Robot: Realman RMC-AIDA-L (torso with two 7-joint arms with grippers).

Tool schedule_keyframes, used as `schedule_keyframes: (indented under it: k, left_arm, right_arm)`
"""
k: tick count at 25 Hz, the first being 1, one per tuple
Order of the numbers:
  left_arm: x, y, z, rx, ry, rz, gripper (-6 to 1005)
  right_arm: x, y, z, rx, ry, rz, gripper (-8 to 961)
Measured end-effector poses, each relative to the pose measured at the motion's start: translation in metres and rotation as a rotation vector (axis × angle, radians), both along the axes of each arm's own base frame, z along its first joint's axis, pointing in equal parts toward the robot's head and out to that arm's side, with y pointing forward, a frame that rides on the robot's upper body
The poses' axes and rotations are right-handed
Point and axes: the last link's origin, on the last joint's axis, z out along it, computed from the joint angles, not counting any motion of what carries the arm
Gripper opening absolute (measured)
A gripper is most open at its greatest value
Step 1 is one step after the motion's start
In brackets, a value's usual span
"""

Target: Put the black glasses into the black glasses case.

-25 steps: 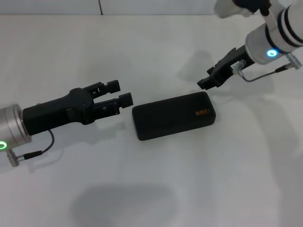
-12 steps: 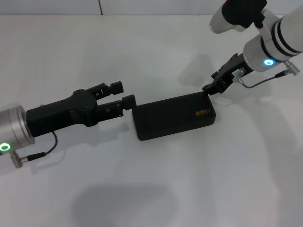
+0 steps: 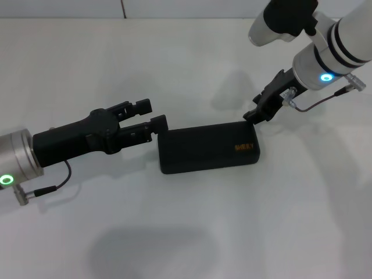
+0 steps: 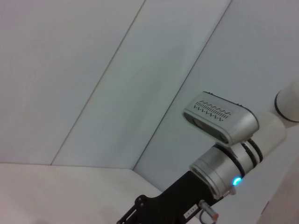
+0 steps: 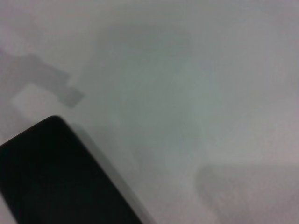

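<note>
Now the black glasses case [image 3: 209, 147] lies shut near the middle of the white surface [image 3: 174, 58], turned slightly from half a second ago, its lettered end swung nearer the front edge. The right gripper [image 3: 260, 111] has pressed in against the case's far right corner; whether its jaws are parted cannot be told. The left gripper [image 3: 153, 115] sits at the case's left end, jaws wide open, holding nothing.

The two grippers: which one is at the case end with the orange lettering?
The right gripper, at the black glasses case's lettered end. The left gripper is at the plain end.
</note>
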Motion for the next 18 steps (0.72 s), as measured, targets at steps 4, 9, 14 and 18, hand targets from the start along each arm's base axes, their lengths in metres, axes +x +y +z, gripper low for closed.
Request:
schedule_keyframes:
  k: [4, 9, 14, 18]
  left_arm:
    - [0.000, 0.000, 0.000, 0.002, 0.001, 0.001, 881]
    - [-0.002, -0.001, 0.001, 0.007, 0.004, 0.000, 881]
    - [0.000, -0.002, 0.007, 0.013, -0.019, -0.014, 882]
    - [0.004, -0.008, 0.023, -0.005, -0.045, -0.084, 882]
  right_arm:
    - [-0.005, -0.006, 0.000, -0.041, -0.007, 0.003, 454]
    - [-0.008, -0.011, 0.005, -0.064, -0.004, 0.006, 454]
    - [-0.001, -0.003, 0.028, 0.019, 0.088, -0.023, 455]
    - [0.012, -0.014, 0.063, 0.039, 0.235, 0.015, 464]
